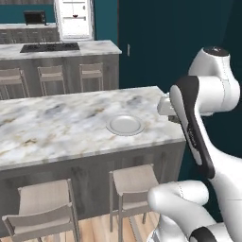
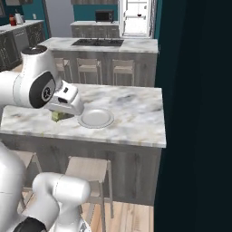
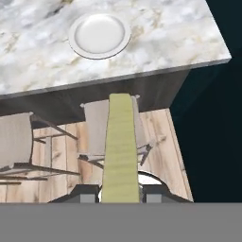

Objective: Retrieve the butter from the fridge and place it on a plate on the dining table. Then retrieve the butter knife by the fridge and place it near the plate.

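The gripper (image 3: 121, 191) is clamped on the butter (image 3: 122, 146), which reaches toward 12 o'clock in the hand view. The plate (image 3: 99, 34) lies beyond on the dining table (image 3: 179, 35), at 11 o'clock.

place: home kitchen | cues: marble dining table (image 1: 56, 127), stools (image 1: 45, 203), cooktop (image 1: 49, 47), microwave (image 1: 34, 17)

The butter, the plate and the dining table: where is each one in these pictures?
butter (image 3: 121, 146): hand view, middle of the stick's top face.
plate (image 1: 125, 125): left base view, centre of the dish.
dining table (image 1: 52, 125): left base view, bare marbled top.
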### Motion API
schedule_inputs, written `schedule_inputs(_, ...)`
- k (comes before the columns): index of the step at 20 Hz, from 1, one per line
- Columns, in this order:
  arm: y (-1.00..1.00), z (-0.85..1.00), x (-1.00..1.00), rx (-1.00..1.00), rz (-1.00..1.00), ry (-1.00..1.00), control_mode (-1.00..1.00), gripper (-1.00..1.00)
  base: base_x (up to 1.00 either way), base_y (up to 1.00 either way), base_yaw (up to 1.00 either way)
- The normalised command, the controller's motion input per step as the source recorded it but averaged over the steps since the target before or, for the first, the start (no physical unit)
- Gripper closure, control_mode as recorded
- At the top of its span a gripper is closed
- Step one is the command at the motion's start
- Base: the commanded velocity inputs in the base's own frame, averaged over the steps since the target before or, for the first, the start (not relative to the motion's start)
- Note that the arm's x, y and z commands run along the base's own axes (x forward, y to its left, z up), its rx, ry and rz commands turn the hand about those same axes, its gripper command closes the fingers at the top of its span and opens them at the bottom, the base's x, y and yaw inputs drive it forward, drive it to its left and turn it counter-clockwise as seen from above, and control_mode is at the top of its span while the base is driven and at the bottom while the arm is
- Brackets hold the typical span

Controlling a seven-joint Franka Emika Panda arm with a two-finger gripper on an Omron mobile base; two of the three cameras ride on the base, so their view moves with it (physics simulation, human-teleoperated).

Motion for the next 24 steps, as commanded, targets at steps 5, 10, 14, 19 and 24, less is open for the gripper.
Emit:
schedule_inputs(5, 0.02, -0.01, 0.98, 0.02, -0.18, 0.09, -1.0, 1.0, 0.0, 0.0, 0.0)
schedule_inputs(10, 0.02, -0.11, 1.0, -0.07, -0.13, 0.05, -1.0, 1.0, 0.0, 0.0, 0.0)
schedule_inputs(14, 0.08, -0.27, 0.83, -0.06, -0.05, 0.0, -1.0, 1.0, 0.0, 0.0, 0.0)
schedule_inputs(19, 0.0, -0.39, 0.8, 0.0, 0.05, 0.0, -1.0, 1.0, 0.0, 0.0, 0.0)
schedule_inputs(24, 0.0, -0.35, 0.6, 0.0, 0.18, 0.0, -1.0, 1.0, 0.0, 0.0, 0.0)
